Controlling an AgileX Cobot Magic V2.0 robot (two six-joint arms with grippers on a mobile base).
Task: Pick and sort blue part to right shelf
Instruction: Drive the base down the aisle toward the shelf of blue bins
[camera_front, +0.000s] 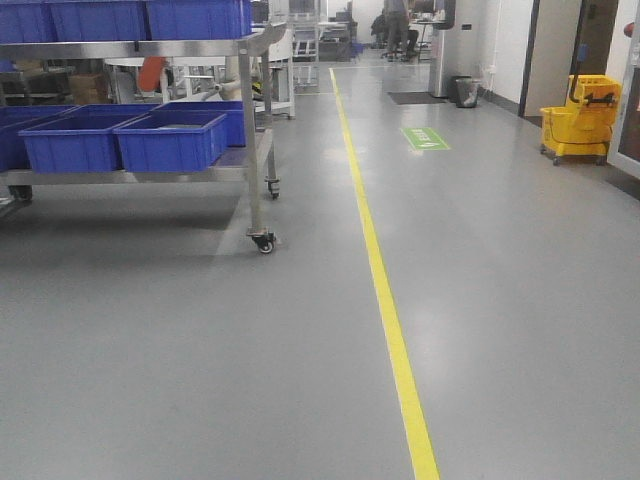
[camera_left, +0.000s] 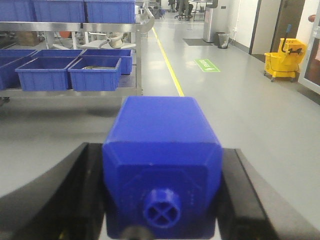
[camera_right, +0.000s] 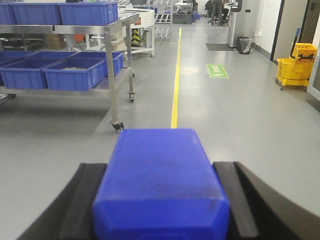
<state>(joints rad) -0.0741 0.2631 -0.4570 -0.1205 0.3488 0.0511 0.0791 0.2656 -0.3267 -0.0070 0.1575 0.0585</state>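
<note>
My right gripper (camera_right: 162, 172) is shut on the blue part (camera_right: 161, 150), a long solid-blue block held with its flat end toward the camera; its cap end is hidden. In the left wrist view, my left gripper (camera_left: 162, 167) is shut on a second blue block (camera_left: 160, 125) whose small round cross-cut knob (camera_left: 161, 207) faces the camera. The steel shelf (camera_front: 150, 48) with open blue bins (camera_front: 170, 140) stands ahead on the left, well away from both grippers. Neither gripper shows in the front view.
A yellow floor line (camera_front: 385, 290) runs forward down the aisle beside the rack's caster (camera_front: 264, 241). At the far right stands a yellow mop bucket (camera_front: 580, 120). A green floor sign (camera_front: 425, 138) and a trash can (camera_front: 466, 92) lie farther down.
</note>
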